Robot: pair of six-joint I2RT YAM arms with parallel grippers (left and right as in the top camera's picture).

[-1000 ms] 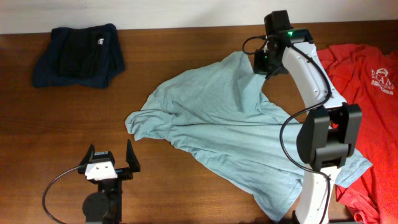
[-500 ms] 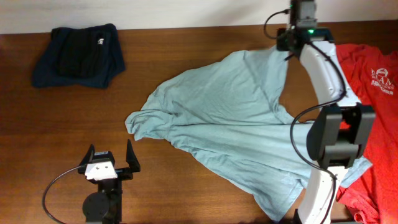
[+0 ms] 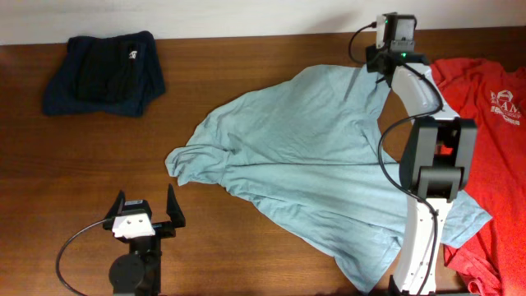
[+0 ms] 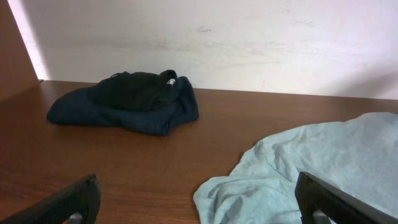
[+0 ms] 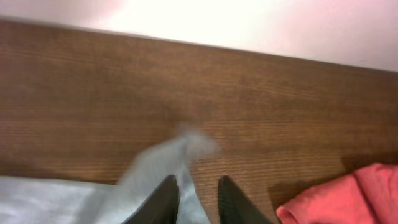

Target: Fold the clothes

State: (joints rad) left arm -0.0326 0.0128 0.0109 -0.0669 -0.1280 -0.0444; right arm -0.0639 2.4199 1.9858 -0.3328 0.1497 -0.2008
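Right pincer [image 5: 196, 190] has parted, releasing the blue-grey T-shirt [image 3: 304, 156] corner.

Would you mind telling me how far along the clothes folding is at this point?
Done: a navy garment lies folded at the far left. In hand: the pale blue T-shirt lies spread and rumpled, the right gripper at its far corner, jaws slightly parted; the left gripper sits open. Left: folding it, then the coral-red T-shirt, unfolded at the right.

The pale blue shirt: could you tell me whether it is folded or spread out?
Spread out: the shirt lies loose and rumpled across the table, with no tidy fold.
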